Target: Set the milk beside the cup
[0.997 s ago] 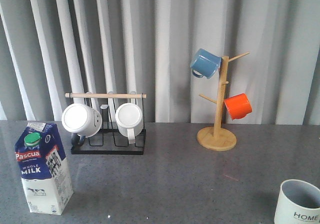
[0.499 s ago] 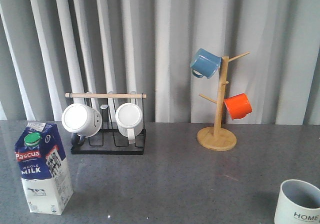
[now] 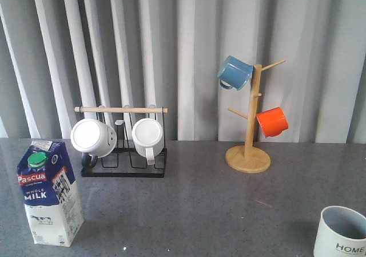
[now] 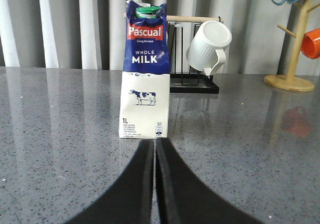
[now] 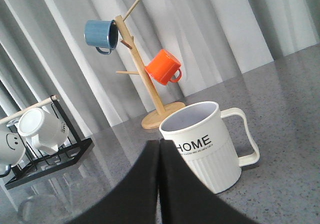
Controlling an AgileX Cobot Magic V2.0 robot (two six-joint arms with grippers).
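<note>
The milk (image 3: 48, 193) is a tall blue-and-white carton with a green cap, upright at the table's front left. The left wrist view shows the milk (image 4: 145, 72) straight ahead of my left gripper (image 4: 154, 142), which is shut and empty just short of its base. The cup (image 3: 341, 233), a pale smooth mug lettered "HOME", stands at the front right corner. In the right wrist view the cup (image 5: 207, 146) sits close beyond my right gripper (image 5: 160, 143), also shut and empty. Neither arm shows in the front view.
A black wire rack (image 3: 123, 157) with a wooden bar holds two white mugs (image 3: 93, 137) at the back left. A wooden mug tree (image 3: 249, 148) with a blue mug (image 3: 234, 72) and an orange mug (image 3: 271, 122) stands at the back right. Grey curtains hang behind the table.
</note>
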